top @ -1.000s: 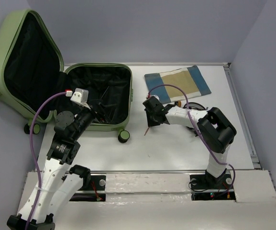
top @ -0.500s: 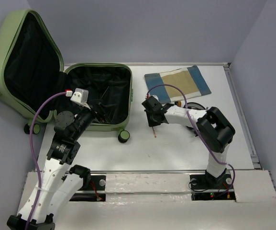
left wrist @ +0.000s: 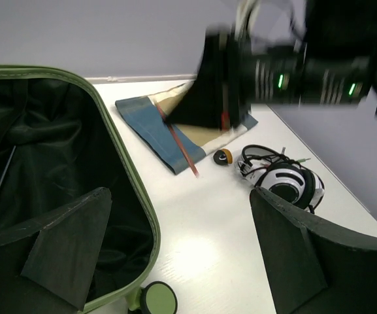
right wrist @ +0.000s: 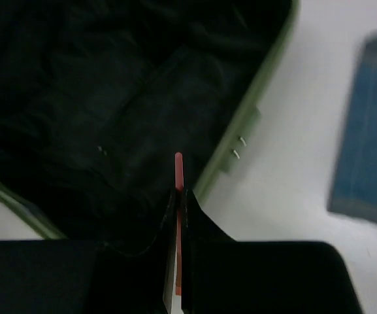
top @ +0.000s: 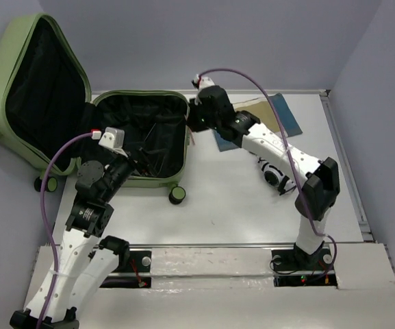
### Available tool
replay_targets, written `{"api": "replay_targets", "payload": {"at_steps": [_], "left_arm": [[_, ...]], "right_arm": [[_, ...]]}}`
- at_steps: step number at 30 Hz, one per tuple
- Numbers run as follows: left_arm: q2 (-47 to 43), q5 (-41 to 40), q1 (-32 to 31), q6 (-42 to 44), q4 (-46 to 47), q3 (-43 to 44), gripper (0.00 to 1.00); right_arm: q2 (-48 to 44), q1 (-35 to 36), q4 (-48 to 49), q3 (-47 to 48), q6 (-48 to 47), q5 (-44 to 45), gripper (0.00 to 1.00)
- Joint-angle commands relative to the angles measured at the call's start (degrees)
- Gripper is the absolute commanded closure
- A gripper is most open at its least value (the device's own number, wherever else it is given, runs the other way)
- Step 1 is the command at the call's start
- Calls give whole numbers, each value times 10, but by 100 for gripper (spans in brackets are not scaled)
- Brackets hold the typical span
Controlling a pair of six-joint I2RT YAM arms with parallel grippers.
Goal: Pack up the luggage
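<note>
Right gripper [top: 196, 127] is pinched on a thin red stick [right wrist: 178, 175], above the luggage's [top: 142, 137] right rim, with the tip over the black lining. Left gripper [top: 142, 159] is spread wide at the near rim. The right arm is blurred in the left wrist view. Luggage: pale green shell, lid propped open, on the left of the table [top: 238, 205].

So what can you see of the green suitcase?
The suitcase is pale green, with a hard-looking shell and rounded corners, and is lined in black fabric. It lies wide open, with one half flat on the white table and the lid leaning back at the left. Small black-and-green wheels show at its edges. Inside I see black straps and a thin stick. The right gripper, shut on a thin red stick, hangs over one rim.
</note>
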Motion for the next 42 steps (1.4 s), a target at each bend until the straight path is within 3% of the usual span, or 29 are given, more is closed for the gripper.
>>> {"api": "replay_targets", "payload": {"at_steps": [1, 2, 3, 5, 6, 10, 12, 17, 23, 34, 42], "left_arm": [[-14, 8, 7, -1, 19, 26, 1], [-15, 7, 7, 0, 18, 26, 1], [-15, 9, 7, -1, 18, 26, 1], [-18, 11, 5, -1, 19, 26, 1], [-20, 11, 3, 0, 18, 27, 1], [-28, 13, -5, 1, 17, 29, 1], [-31, 14, -8, 0, 17, 29, 1], [-29, 14, -9, 0, 17, 29, 1], [-21, 13, -9, 0, 18, 27, 1], [-7, 16, -8, -1, 18, 27, 1], [-4, 19, -8, -2, 20, 27, 1]], "right_arm": [[102, 7, 65, 205, 30, -156, 79], [126, 7, 49, 276, 34, -179, 50], [146, 7, 37, 300, 35, -173, 39], [153, 0, 20, 306, 21, -143, 26], [141, -24, 20, 261, 19, -129, 25], [49, -119, 15, 96, -3, -81, 26], [9, -170, -6, 22, -29, -16, 30], [8, -241, -74, -41, -67, 132, 34], [66, -294, -84, -26, -81, 108, 29], [139, -294, -85, 13, -100, 9, 23], [155, -294, -85, -9, -101, -7, 32]]}}
